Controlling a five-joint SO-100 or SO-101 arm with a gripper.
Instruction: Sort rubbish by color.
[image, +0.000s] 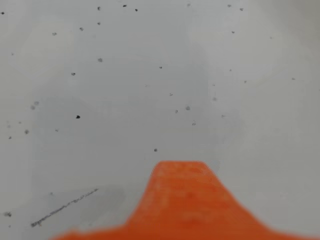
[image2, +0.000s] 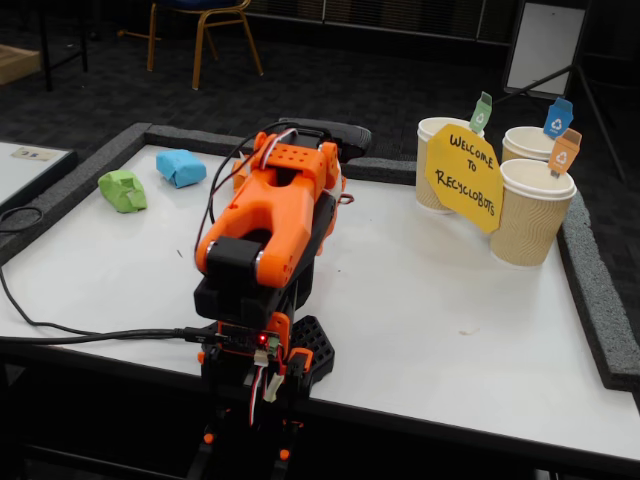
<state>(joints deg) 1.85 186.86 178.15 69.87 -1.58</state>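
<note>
In the fixed view a lime green paper wad and a light blue paper wad lie side by side at the table's far left. The orange wad is not clearly seen; a small orange bit shows at the arm's left edge. The orange arm is folded down at the table's front, its gripper hidden behind it. In the wrist view only one orange fingertip shows, over bare speckled white table. It holds nothing that I can see.
Three beige ribbed cups stand at the far right: green tag, blue tag, orange tag. A yellow sign leans on them. Grey foam edging rims the table. Cables trail off the front left.
</note>
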